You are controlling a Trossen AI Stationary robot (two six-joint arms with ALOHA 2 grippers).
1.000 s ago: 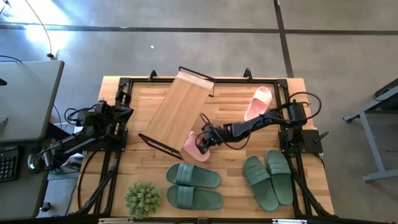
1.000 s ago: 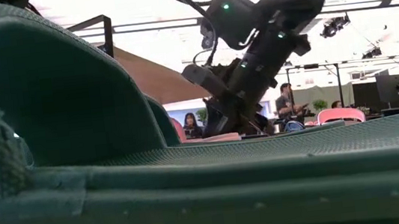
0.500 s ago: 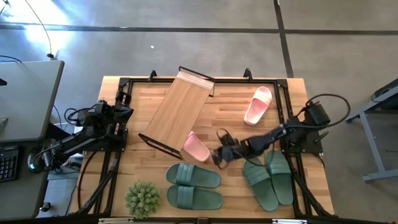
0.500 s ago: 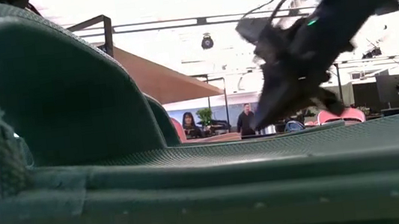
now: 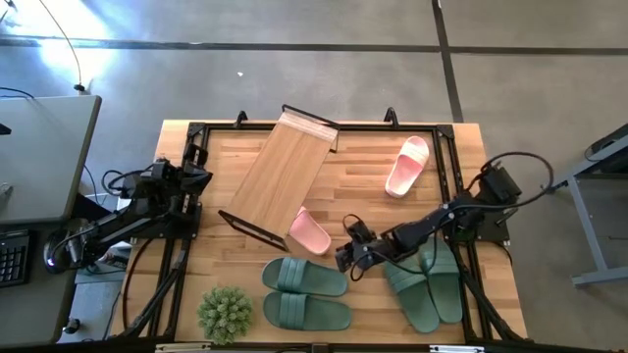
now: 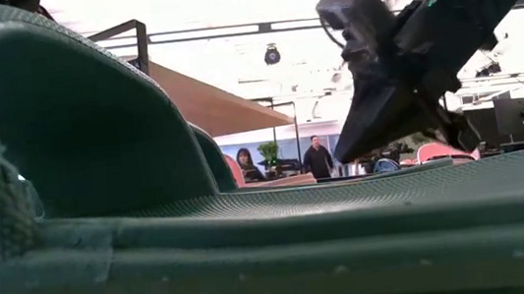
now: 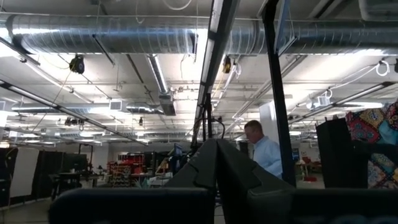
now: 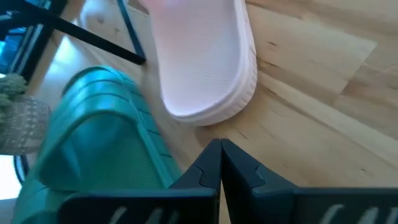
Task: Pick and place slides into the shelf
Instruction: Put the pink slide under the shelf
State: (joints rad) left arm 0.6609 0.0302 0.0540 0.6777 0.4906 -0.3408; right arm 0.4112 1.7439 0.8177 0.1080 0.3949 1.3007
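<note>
Right end effector (image 5: 345, 259): over the table (image 5: 363, 176), between the pink slide by the shelf and the right-hand green pair, just beside the heel of the upper left green slide; fingers (image 8: 214, 163) pressed together, nothing held.
Left end effector (image 5: 201, 175): at the table's left edge, well apart from the slides; fingers met in the left wrist view, nothing held.
Shelf (image 5: 280, 172): lay at an angle across the table's upper left; bamboo board on a black frame.
Pink slide, near (image 5: 309, 231): at the shelf's lower end, partly under its frame; whether touching it, cannot tell.
Pink slide, far (image 5: 407, 165): upper right of the table, alone.
Green pair, left (image 5: 305, 294): side by side along the front edge.
Green pair, right (image 5: 424, 279): side by side, front right.
Plant ball (image 5: 225, 313): front left corner.
</note>
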